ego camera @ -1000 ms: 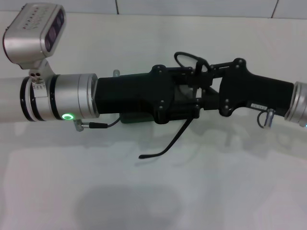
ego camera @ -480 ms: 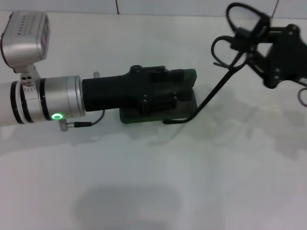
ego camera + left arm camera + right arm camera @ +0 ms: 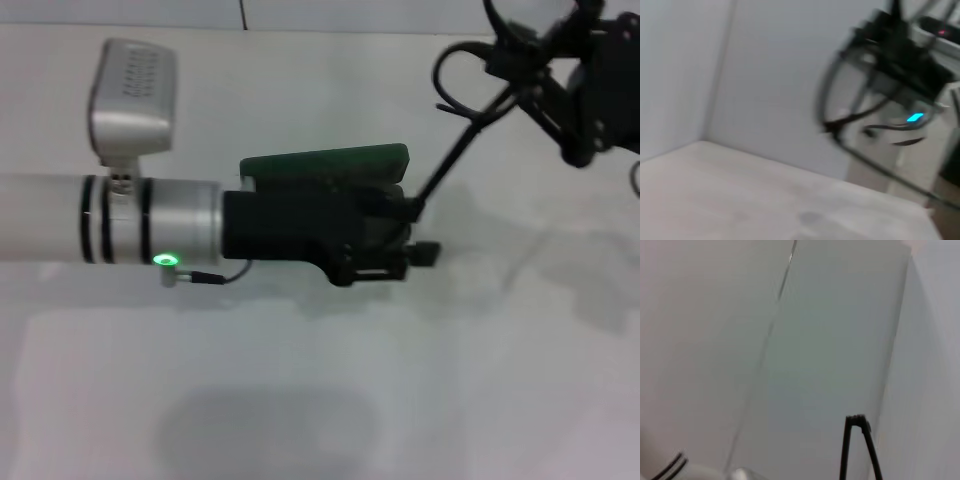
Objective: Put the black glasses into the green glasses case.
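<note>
Left end effector (image 3: 400, 245) sits mid-table, reaching in from the left, covering most of the green glasses case (image 3: 325, 162). Only the far green edge of the case shows behind it, lying on the white table (image 3: 320, 400). The left fingers are partly apart; can't tell whether they grip the case; the black housing hides them.

Right end effector (image 3: 560, 80) is at the far right, raised above the table, clamped on the black glasses (image 3: 470, 90). Frame loops hang left of the end effector; one long temple arm slants down and left, its tip reaching the right end of the case, just beside the left end effector. Contact with the case unclear.

Left wrist view: glasses (image 3: 850, 110) and right end effector (image 3: 900, 50) visible, blurred, against a pale wall, table below. Right wrist view: only thin black temple arms of the glasses (image 3: 857, 445) against the wall.
</note>
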Robot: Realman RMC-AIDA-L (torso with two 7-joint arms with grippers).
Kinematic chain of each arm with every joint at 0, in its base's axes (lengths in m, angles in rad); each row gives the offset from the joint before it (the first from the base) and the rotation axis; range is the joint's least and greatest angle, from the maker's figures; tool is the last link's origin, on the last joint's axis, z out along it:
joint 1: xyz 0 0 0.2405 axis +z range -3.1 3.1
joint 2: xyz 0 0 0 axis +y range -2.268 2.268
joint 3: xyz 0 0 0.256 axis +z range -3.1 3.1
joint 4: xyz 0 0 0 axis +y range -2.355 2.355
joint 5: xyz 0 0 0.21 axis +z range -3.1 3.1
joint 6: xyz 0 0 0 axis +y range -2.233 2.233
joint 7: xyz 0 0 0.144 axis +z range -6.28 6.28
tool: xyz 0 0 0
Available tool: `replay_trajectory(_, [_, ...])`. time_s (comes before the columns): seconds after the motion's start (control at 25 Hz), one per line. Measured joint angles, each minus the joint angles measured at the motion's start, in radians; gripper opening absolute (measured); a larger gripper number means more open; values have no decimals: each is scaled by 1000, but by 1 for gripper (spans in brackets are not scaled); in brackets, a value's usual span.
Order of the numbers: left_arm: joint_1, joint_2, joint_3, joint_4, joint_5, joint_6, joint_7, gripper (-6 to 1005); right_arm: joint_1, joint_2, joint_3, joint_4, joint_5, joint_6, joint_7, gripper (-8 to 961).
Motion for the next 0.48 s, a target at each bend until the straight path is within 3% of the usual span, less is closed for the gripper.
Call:
replay_trajectory(0.12, [-33, -9, 41, -6, -10, 36, 11, 600, 17, 27, 4, 4, 1, 54, -1, 102])
replay_trajectory(0.28, [-49, -9, 88, -3, -82, 87, 28, 602, 71, 24, -57, 40, -1, 88, 15, 102])
replay_trajectory(0.48, [-37, -1, 77, 3, -137, 119, 35, 604, 79, 20, -78, 50, -45, 176, 26, 102])
